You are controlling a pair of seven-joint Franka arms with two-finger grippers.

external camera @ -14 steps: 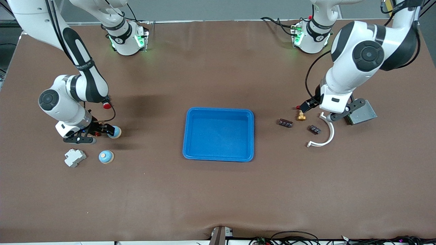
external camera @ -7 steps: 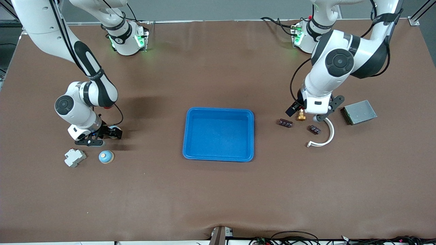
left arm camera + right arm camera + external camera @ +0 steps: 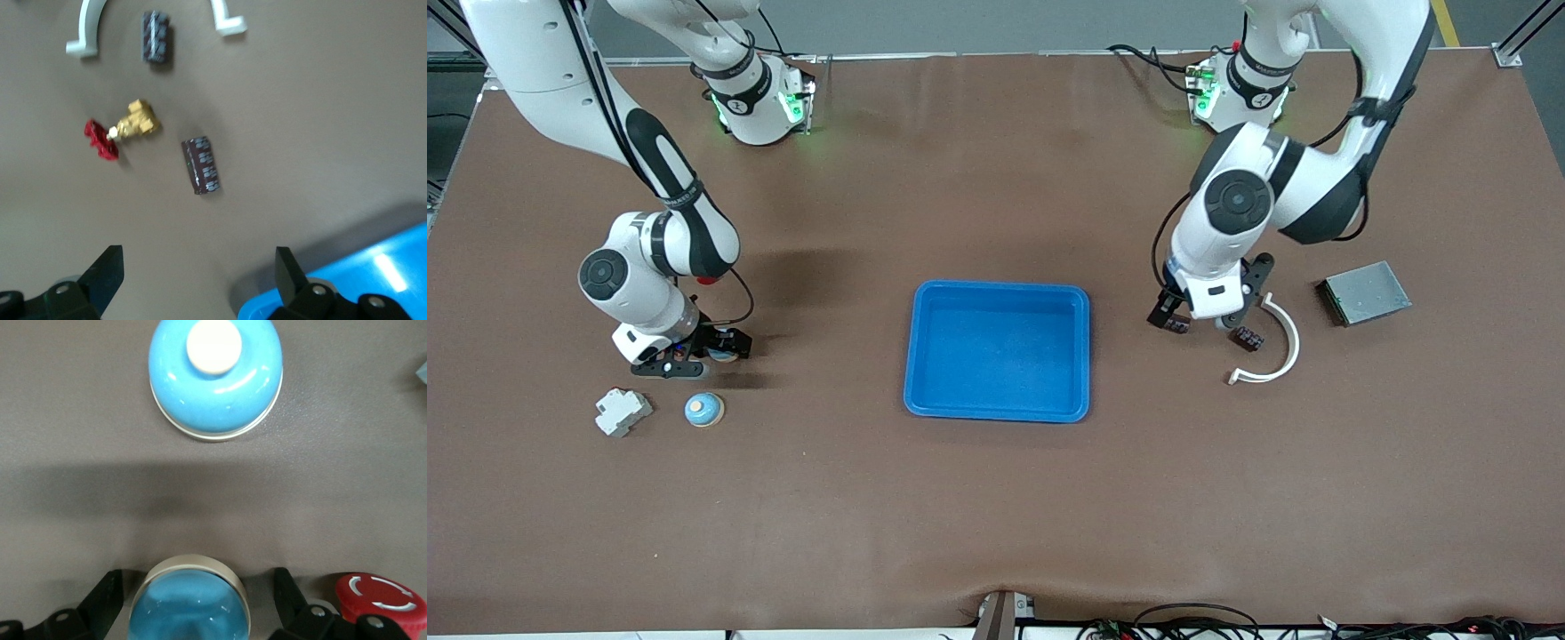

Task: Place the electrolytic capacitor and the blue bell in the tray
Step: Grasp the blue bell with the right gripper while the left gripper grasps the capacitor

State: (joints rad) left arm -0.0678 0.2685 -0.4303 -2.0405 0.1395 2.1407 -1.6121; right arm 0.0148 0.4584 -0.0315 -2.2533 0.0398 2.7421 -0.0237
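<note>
Here a blue bell (image 3: 189,597) sits between the right claw's (image 3: 193,600) parted fingers, seemingly ungripped.

brass valve (image 3: 137,120) and second capacitor (image 3: 157,37) crowd the capacitor (image 3: 202,165).

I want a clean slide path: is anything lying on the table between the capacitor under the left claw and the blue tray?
Nothing visible. Bare table runs from the capacitor to the tray. The brass valve lies beside the capacitor, away from the tray.
</note>
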